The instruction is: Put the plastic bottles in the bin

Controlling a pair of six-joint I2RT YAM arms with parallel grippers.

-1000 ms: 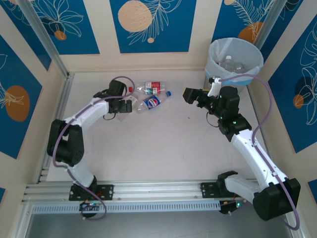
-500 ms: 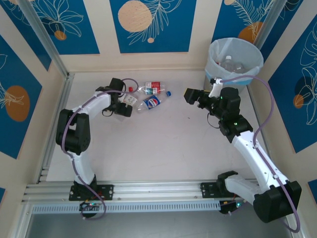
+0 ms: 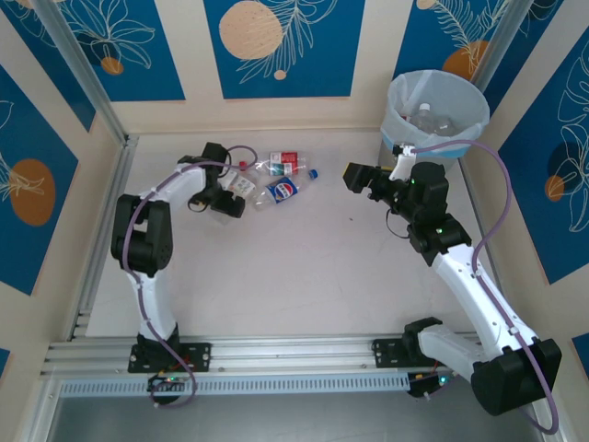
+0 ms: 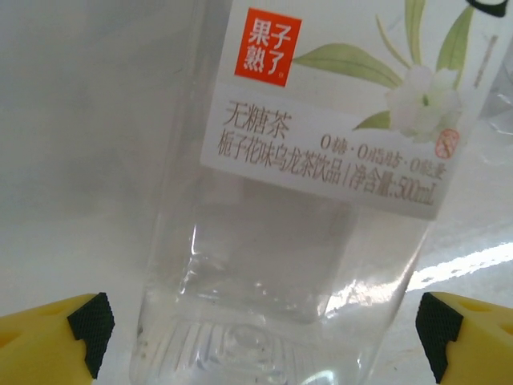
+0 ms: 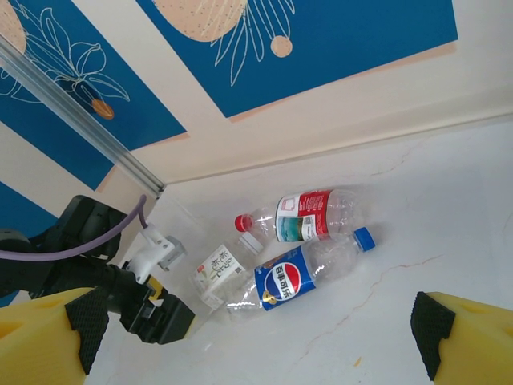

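Left gripper [image 3: 229,199] crept in on the tea bottle [image 4: 272,257] — jaws released, straddling it; looks light, crushy — grab mid-body.

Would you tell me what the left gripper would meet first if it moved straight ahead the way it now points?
Most likely the clear bottle with the white tea label: in the left wrist view it lies straight ahead of the left gripper, between its open fingers and apparently very close.
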